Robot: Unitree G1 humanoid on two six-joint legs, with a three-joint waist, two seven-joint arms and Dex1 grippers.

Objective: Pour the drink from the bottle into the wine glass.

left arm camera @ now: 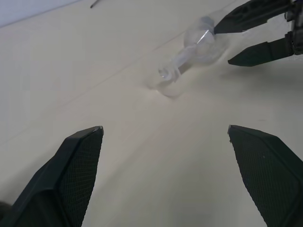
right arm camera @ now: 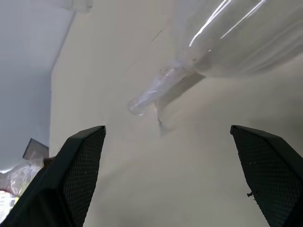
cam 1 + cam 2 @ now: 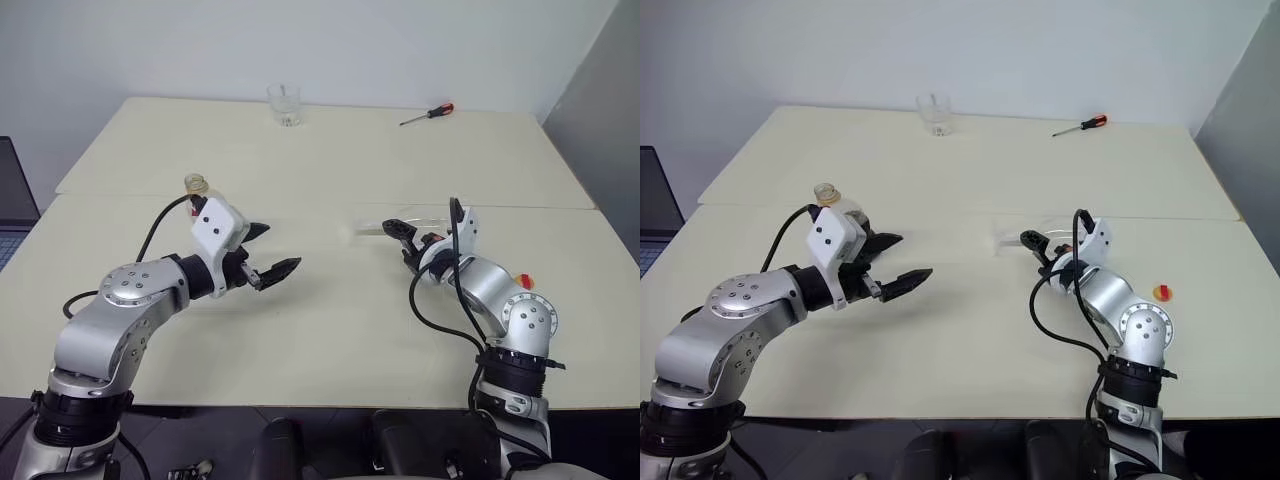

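The wine glass [image 3: 405, 221] is not standing. It is laid on its side on the bench [image 3: 320, 340], with the round foot turned toward the middle of the bench and the bowl toward the right pincer [image 3: 398, 238]. Nothing can be poured into it while it lies so, and this is probably why the right pincer is brought just beside the bowl. Its two black fingers are spread wide and nothing is held between them. In the right wrist view the bowl and the stem are seen close ahead of the spread fingers, not yet between them.

The bottle [image 3: 827, 194] is standing upright on the bench, just behind the left pincer [image 3: 283, 246], which partly hides its body (the drink inside cannot be made out). Its mouth appears to be uncapped. A small red and yellow thing [image 3: 525, 281], judged to be the cap, is lying beside the right arm. The left pincer is also spread and empty, and it is pointed across the bench toward the fallen glass, not toward the bottle.

A short clear tumbler [image 3: 284, 104] and a screwdriver [image 3: 428, 114] are left at the far edge, well apart from both arms.

It is judged that the glass must be set upright first.
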